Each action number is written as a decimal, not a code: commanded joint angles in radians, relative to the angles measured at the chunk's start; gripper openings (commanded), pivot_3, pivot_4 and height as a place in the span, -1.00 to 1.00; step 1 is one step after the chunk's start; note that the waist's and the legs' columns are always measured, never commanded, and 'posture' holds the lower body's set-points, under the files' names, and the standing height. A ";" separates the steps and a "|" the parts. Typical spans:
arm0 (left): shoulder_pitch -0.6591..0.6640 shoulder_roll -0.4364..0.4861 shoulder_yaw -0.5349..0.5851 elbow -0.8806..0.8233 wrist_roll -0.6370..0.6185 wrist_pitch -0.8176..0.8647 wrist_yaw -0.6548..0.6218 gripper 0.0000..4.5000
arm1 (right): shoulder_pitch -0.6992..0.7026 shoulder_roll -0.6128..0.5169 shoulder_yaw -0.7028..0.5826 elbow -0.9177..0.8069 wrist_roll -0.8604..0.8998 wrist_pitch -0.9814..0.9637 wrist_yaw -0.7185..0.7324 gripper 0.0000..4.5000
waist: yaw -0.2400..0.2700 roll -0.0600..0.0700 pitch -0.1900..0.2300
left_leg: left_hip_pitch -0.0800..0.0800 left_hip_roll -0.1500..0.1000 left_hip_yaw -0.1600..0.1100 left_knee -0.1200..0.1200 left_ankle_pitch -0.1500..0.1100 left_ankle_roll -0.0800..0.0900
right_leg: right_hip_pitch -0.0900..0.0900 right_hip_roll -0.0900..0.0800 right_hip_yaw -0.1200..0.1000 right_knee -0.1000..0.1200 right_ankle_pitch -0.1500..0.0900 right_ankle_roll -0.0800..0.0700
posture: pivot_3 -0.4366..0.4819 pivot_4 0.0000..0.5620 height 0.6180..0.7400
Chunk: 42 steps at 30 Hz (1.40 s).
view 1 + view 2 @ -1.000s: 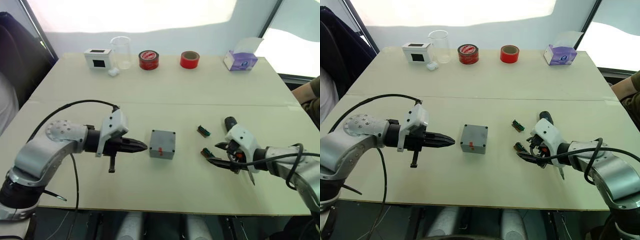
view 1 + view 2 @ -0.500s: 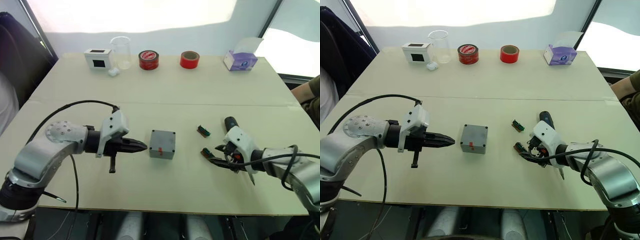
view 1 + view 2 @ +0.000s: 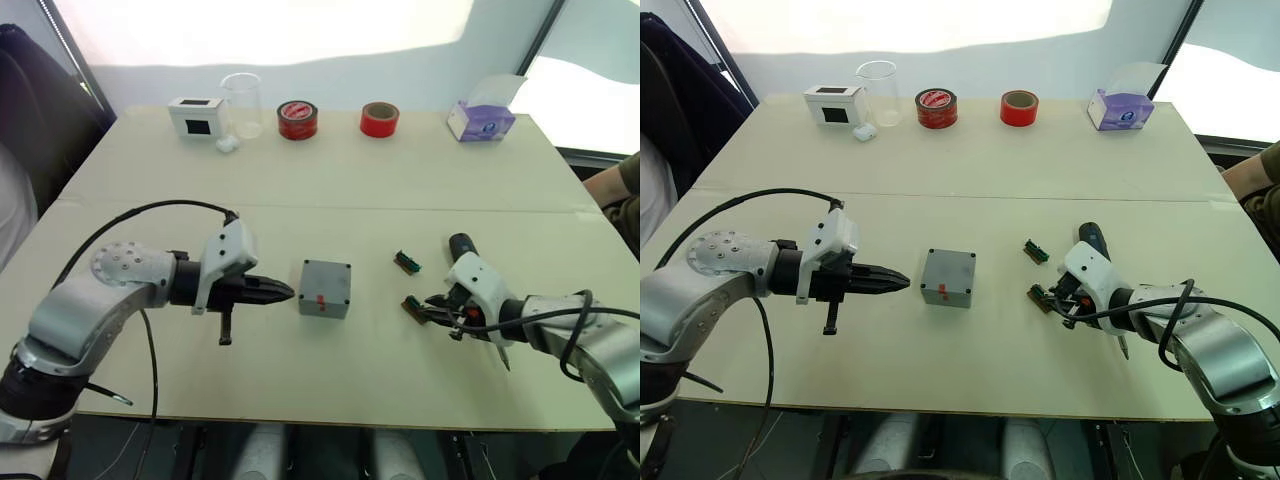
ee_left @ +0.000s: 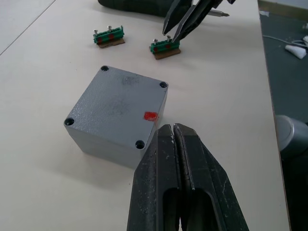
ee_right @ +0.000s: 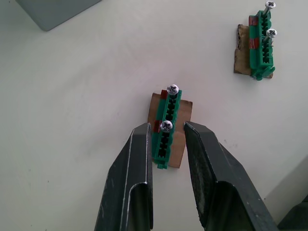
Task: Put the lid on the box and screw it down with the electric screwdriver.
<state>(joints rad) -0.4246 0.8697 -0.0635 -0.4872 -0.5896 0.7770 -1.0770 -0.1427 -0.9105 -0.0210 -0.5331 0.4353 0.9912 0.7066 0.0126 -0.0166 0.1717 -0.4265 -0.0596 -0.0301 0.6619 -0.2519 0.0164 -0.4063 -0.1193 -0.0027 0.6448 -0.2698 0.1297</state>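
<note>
Two green screw holders (image 5: 166, 126) sit right of centre; the right gripper (image 5: 166, 139) straddles the nearer one, jaws narrowly parted, likely to fetch a screw. Mid-frame, the box (image 3: 325, 288) already wears its lid (image 4: 118, 105), beside the pinched-shut left gripper (image 3: 284, 292).

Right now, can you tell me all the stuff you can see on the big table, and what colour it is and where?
Square grey metal box with its lid on and a red mark: one, middle of the table.
Small green screw holders on brown card: two, right of the box; near one, far one.
White box with black window: one, far left.
Clear plastic beaker: one, beside the white box.
Red tape rolls: two, far middle.
Purple tissue box: one, far right.
Cream table: one.
Left gripper: black, shut, just left of the grey box.
Right gripper: black, open around the near green holder.
</note>
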 commanded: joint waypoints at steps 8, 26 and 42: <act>-0.003 0.006 0.005 -0.018 0.000 -0.014 0.010 -1.00 | -0.030 0.009 0.004 0.020 -0.011 -0.026 -0.009 -0.98 | 0.000 0.000 0.000 | 0.000 0.000 0.000 0.000 0.000 0.000 | 0.000 0.000 0.000 0.000 0.000 0.000 | -0.05 -0.47 1.00; 0.006 0.007 0.035 0.056 0.010 -0.032 0.015 -1.00 | -0.113 0.000 -0.089 -0.084 0.101 0.089 -0.016 -0.98 | 0.000 0.000 0.000 | 0.000 0.000 0.000 0.000 0.000 0.000 | 0.000 0.000 0.000 0.000 0.000 0.000 | -0.05 -0.47 1.00; 0.118 0.016 0.147 0.009 -0.059 0.040 0.108 -1.00 | -0.380 0.287 0.128 0.039 0.061 -0.033 -0.101 -0.98 | 0.002 0.001 0.000 | 0.000 0.000 0.000 -0.001 0.000 0.000 | -0.001 0.000 0.000 0.000 0.001 0.000 | -0.05 -0.47 1.00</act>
<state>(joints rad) -0.3042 0.8825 0.0456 -0.4433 -0.6253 0.8168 -0.9816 -0.5124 -0.6188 0.1162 -0.4815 0.5110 0.9843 0.6062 0.0144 -0.0159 0.1722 -0.4268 -0.0596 -0.0304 0.6612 -0.2518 0.0161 -0.4077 -0.1194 -0.0026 0.6450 -0.2691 0.1298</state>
